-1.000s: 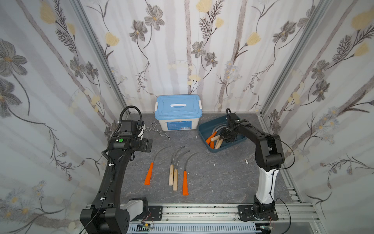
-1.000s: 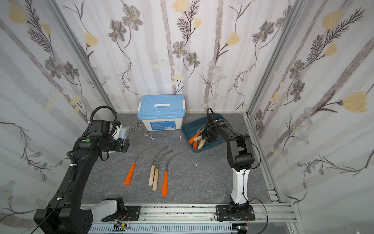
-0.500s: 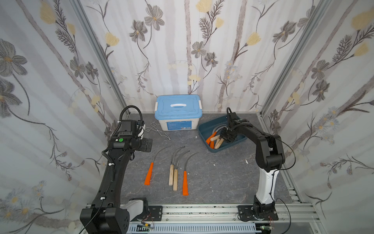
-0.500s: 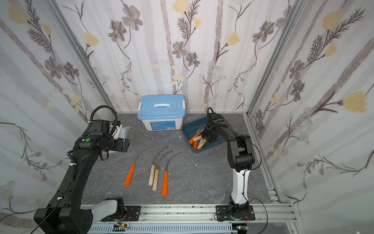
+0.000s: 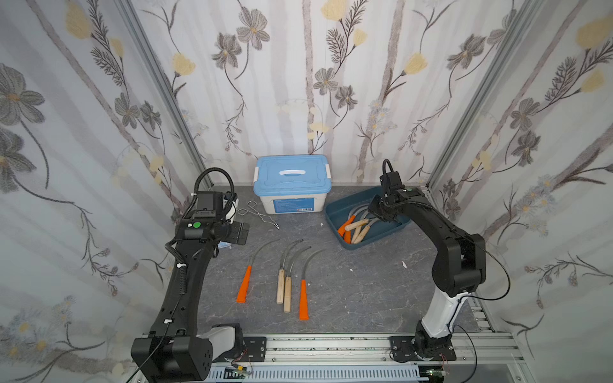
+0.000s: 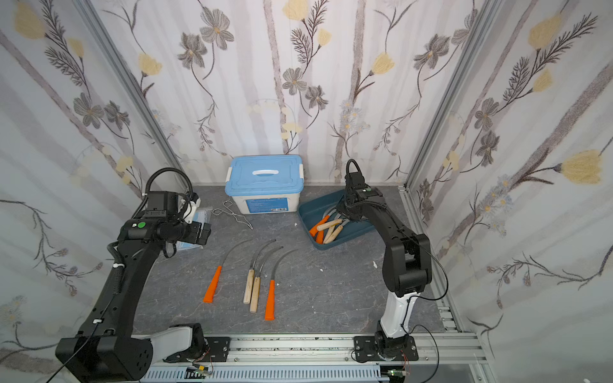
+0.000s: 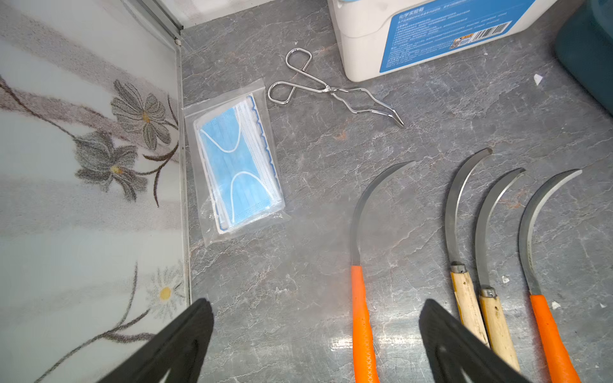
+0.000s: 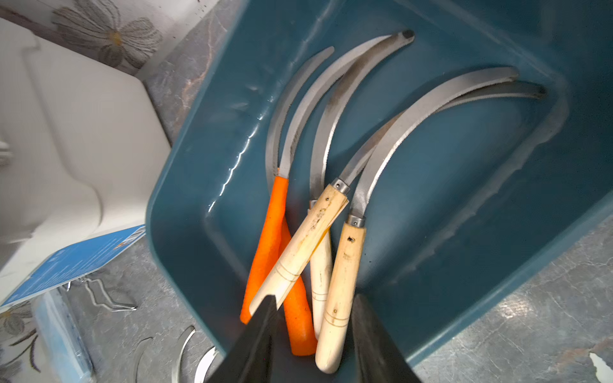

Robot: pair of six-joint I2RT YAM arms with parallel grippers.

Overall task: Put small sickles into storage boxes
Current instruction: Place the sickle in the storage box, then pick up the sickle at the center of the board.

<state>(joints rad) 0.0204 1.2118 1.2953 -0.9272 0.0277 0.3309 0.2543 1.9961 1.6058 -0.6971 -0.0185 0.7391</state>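
Observation:
The storage box is a teal tray (image 5: 338,207) (image 6: 308,207) (image 8: 464,185) at the back right. Several small sickles lie in it, with orange (image 8: 270,238) and wooden (image 8: 341,285) handles. My right gripper (image 8: 315,298) (image 5: 373,212) hovers just over their handle ends, open, with nothing gripped. Several more sickles lie in a row mid-table: an orange one (image 5: 244,287) (image 7: 361,318), two wooden ones (image 5: 281,285), and another orange one (image 5: 303,298). My left gripper (image 7: 316,301) (image 5: 243,232) hangs wide open and empty, left of that row.
A white box with a light blue lid (image 5: 292,175) stands at the back centre. Wire tongs (image 5: 262,215) (image 7: 331,89) lie left of it. A bagged pack of blue masks (image 7: 237,169) sits beside the left wall. Flowered walls close in three sides.
The right gripper has stayed over the tray and its jaws have parted a little. The left arm has moved slightly.

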